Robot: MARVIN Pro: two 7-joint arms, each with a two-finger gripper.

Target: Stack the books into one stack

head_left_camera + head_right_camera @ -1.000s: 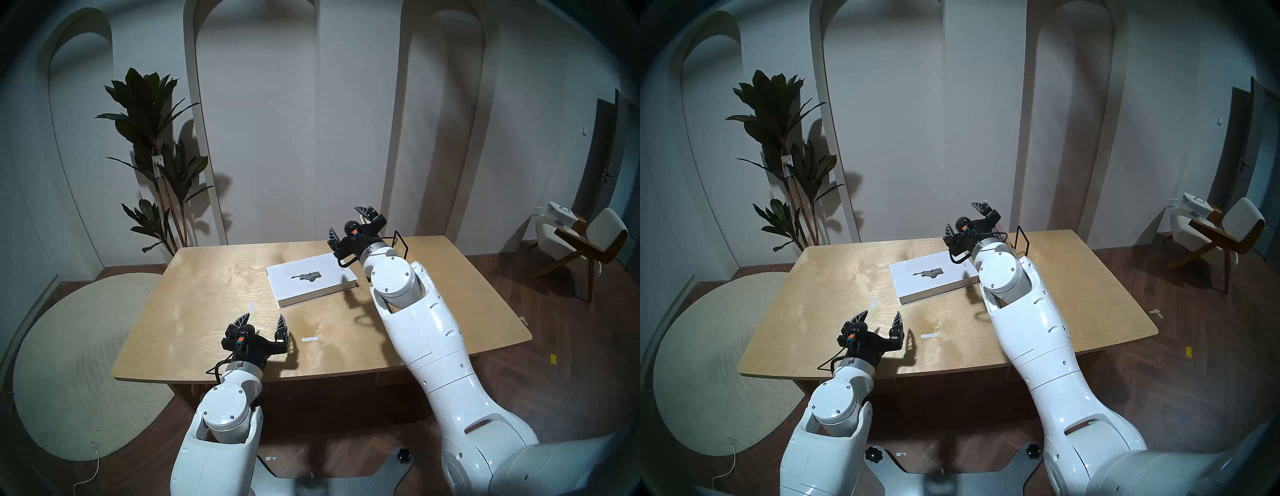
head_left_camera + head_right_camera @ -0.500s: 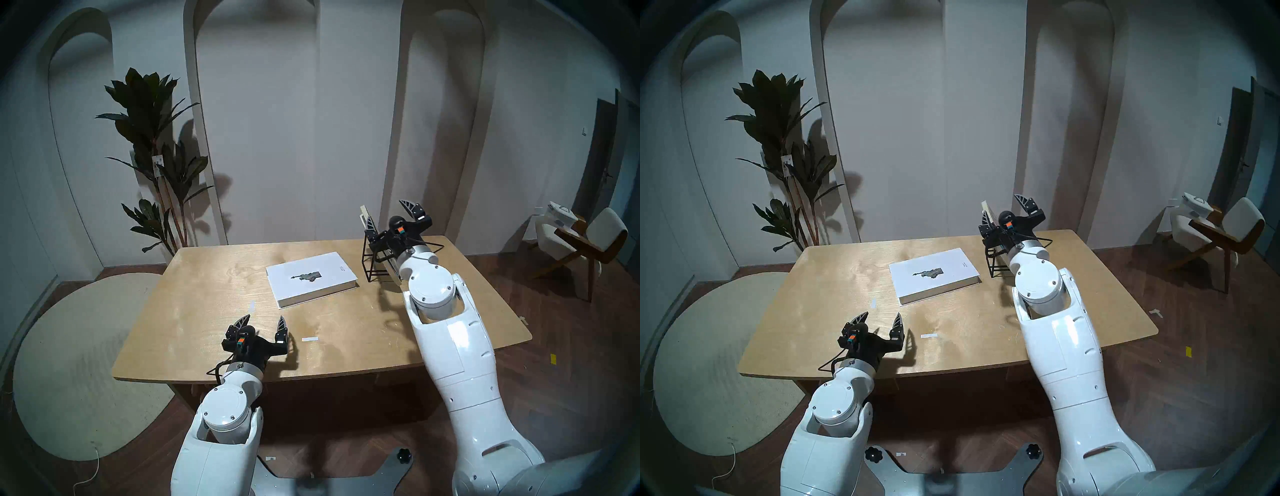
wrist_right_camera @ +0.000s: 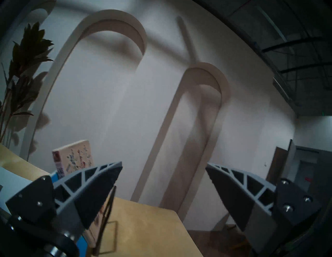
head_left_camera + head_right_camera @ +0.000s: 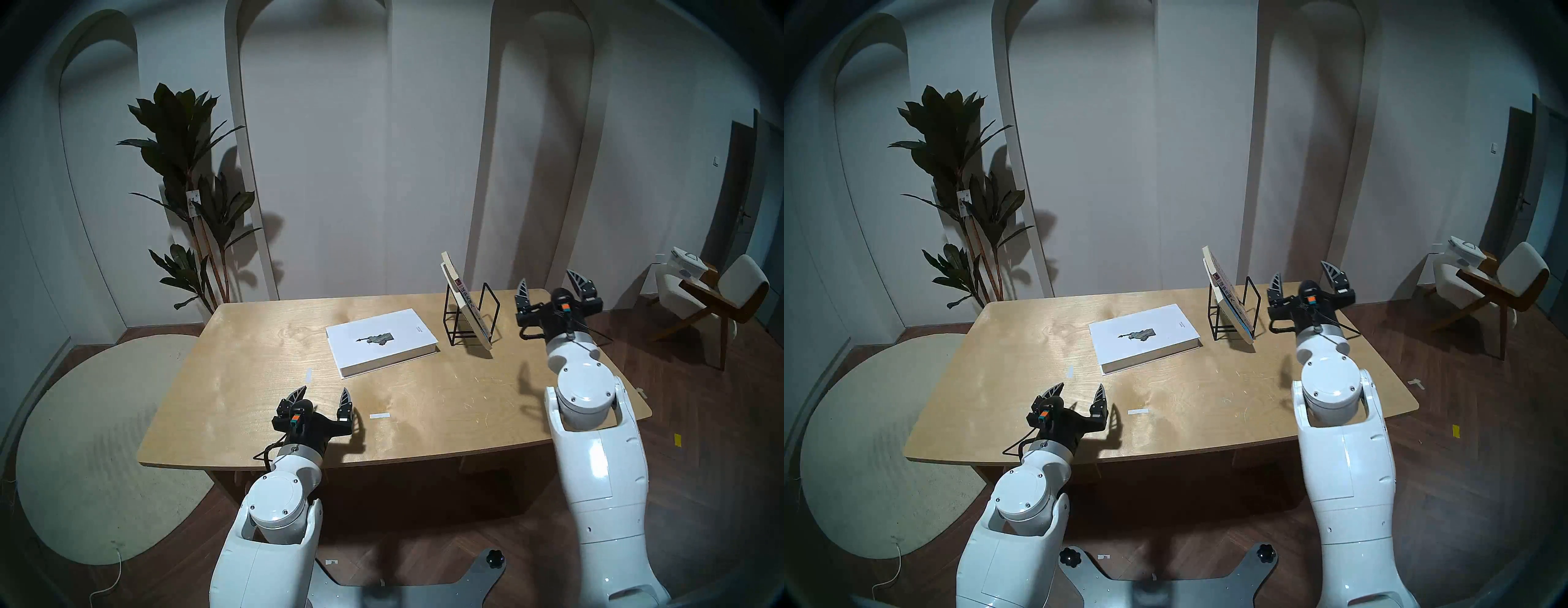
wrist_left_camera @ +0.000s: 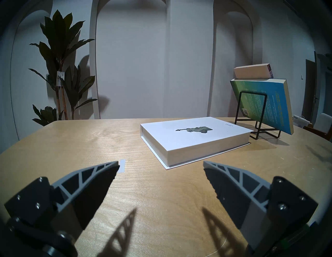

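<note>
Right gripper (image 4: 553, 285) spread wide, empty, raised just right of the black wire rack (image 4: 470, 316). Left gripper (image 4: 324, 392) also wide, empty, low over the table (image 4: 254, 382), well nearer than the rack. Left of the rack, the thick white hardcover (image 4: 379, 341) with a dark figure lies flat, long axis diagonal. In the rack, a blue-green paperback (image 5: 264, 105) and a beige-pink paperback (image 5: 251, 70) lean left, top edges up.
</note>
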